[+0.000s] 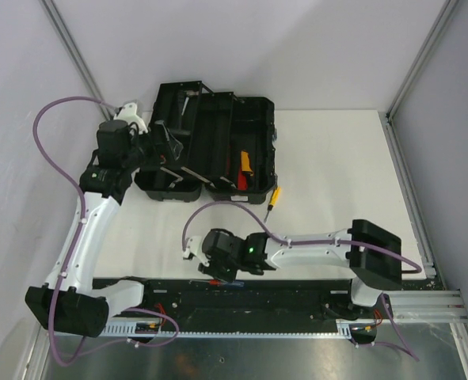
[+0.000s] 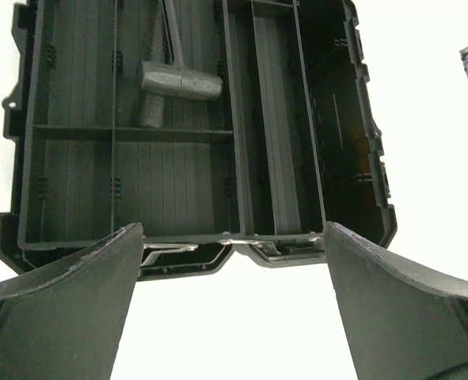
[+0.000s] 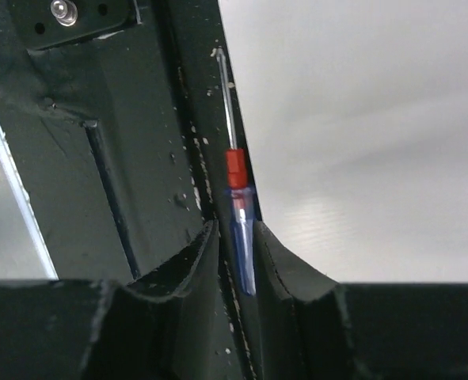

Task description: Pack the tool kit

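- Your right fingers [image 3: 194, 261] are closing on the blue handle of the screwdriver [image 3: 241, 207] at the near edge of the table [image 1: 336, 174]. In the wrist view its shaft runs straight out from them toward 12 o'clock.
- The toolbox [image 1: 210, 142] sits open at 12 o'clock from that handle, well apart.
- Your left fingers [image 2: 75, 293] stand wide and empty at its 9 o'clock end.
- The screwdriver is small and slim, with a red collar and a thin steel shaft.

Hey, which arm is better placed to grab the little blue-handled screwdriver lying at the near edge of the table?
Right. The right gripper has a finger on either side of the blue-handled screwdriver. The left gripper hangs open at the toolbox, far from it.
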